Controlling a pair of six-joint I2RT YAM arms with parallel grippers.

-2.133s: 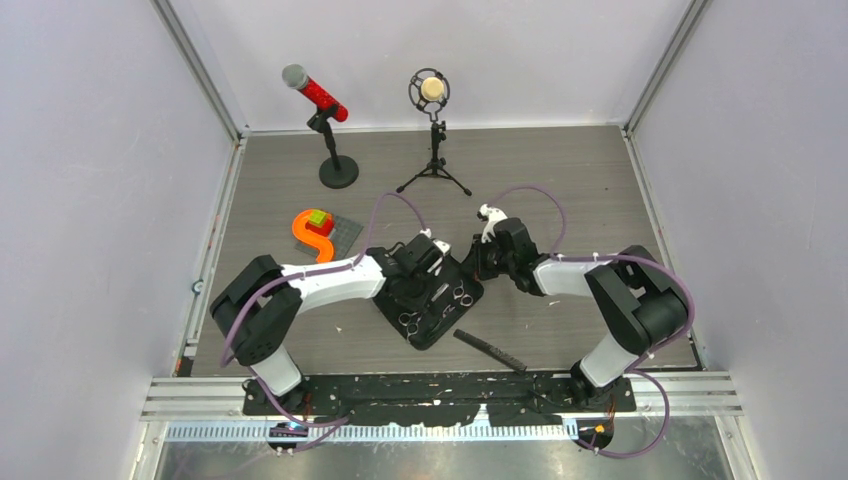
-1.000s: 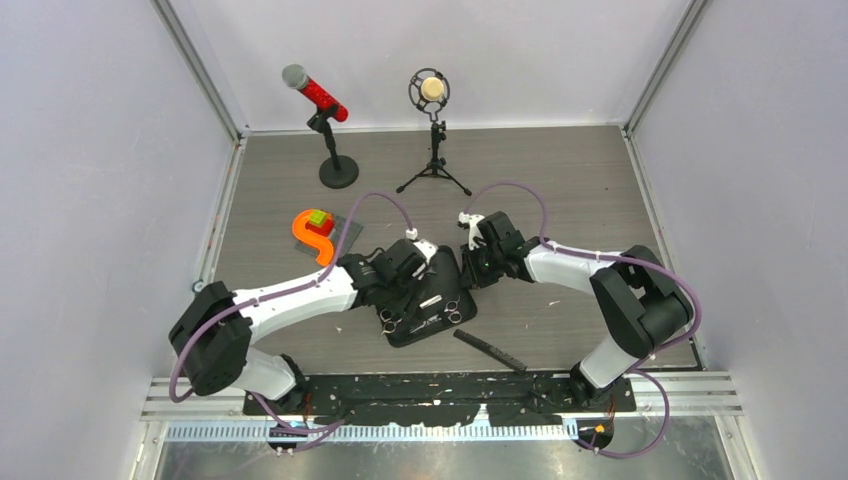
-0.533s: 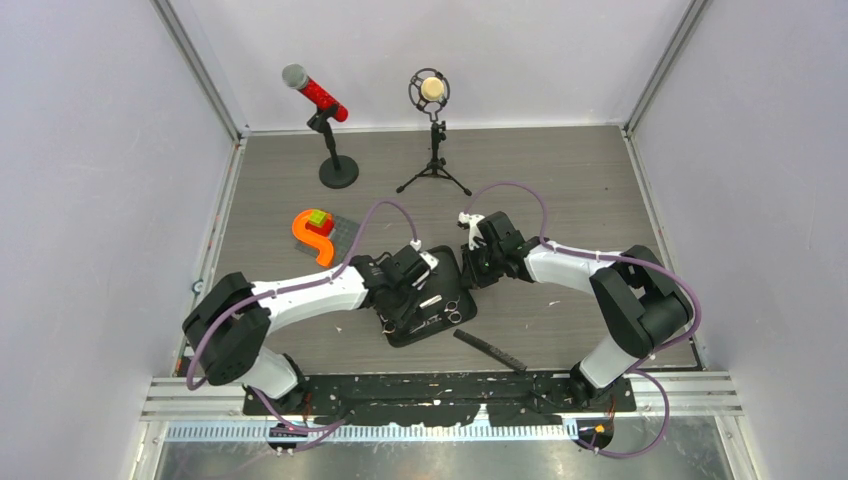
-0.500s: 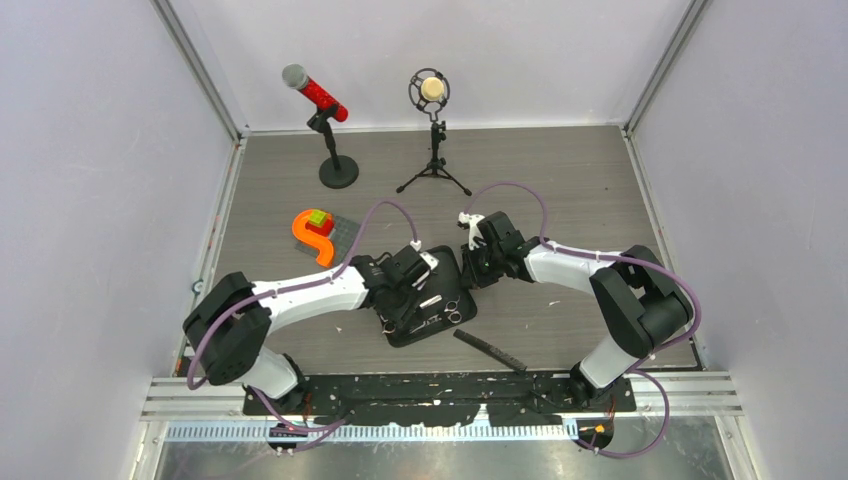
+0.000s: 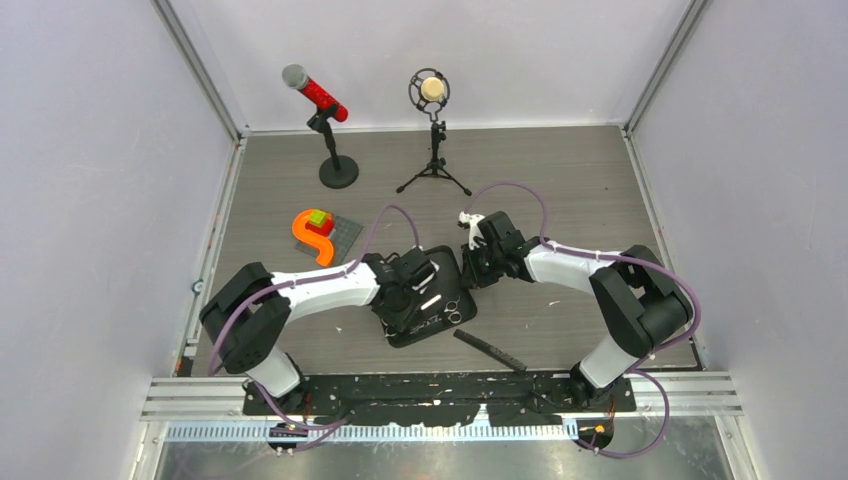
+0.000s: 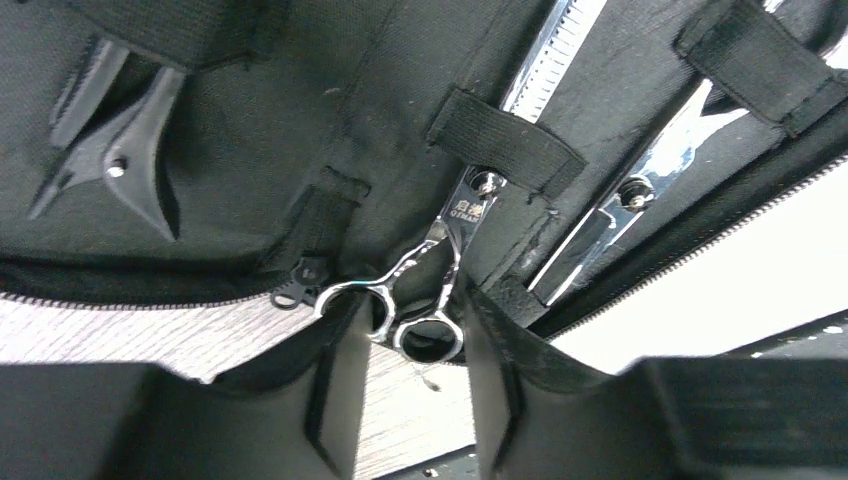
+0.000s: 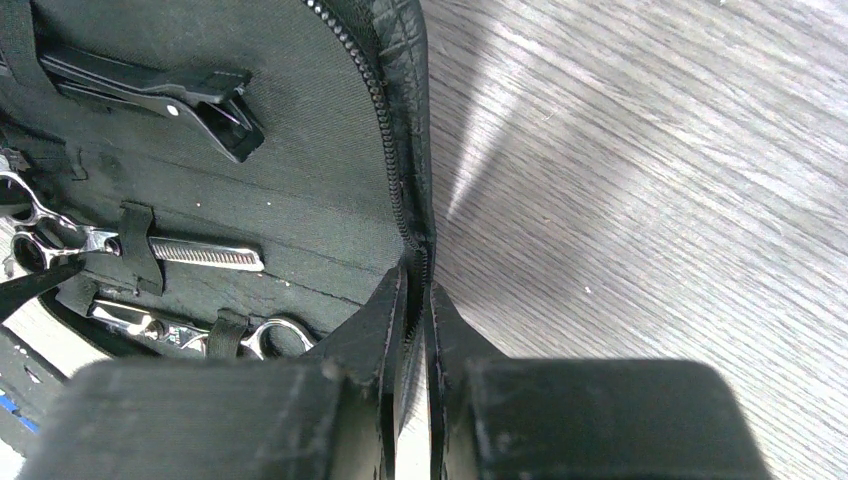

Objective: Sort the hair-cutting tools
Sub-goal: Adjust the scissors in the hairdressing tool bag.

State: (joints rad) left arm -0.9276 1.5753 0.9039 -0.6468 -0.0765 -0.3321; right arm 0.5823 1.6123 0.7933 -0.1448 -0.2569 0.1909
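Note:
An open black zip case (image 5: 446, 331) lies in the middle of the table. Silver scissors (image 6: 432, 262) sit under its elastic straps, with a second pair (image 6: 625, 190) beside them. A black hair clip (image 6: 112, 150) is strapped in as well; the right wrist view shows one too (image 7: 170, 95). My left gripper (image 6: 412, 318) is open, its fingers on either side of the scissors' ring handles. My right gripper (image 7: 418, 292) is shut on the case's zipper edge (image 7: 400, 180). A black comb (image 5: 490, 351) lies on the table in front of the case.
A red microphone (image 5: 315, 95) on a round base and a cream microphone (image 5: 432, 90) on a tripod stand at the back. An orange S-shaped piece (image 5: 313, 233) on a grey plate lies left of the case.
The case slid left two seconds ago. Since then my left gripper has moved to the case's near-left corner, over the scissors' handles. The right arm has stayed still for the last second.

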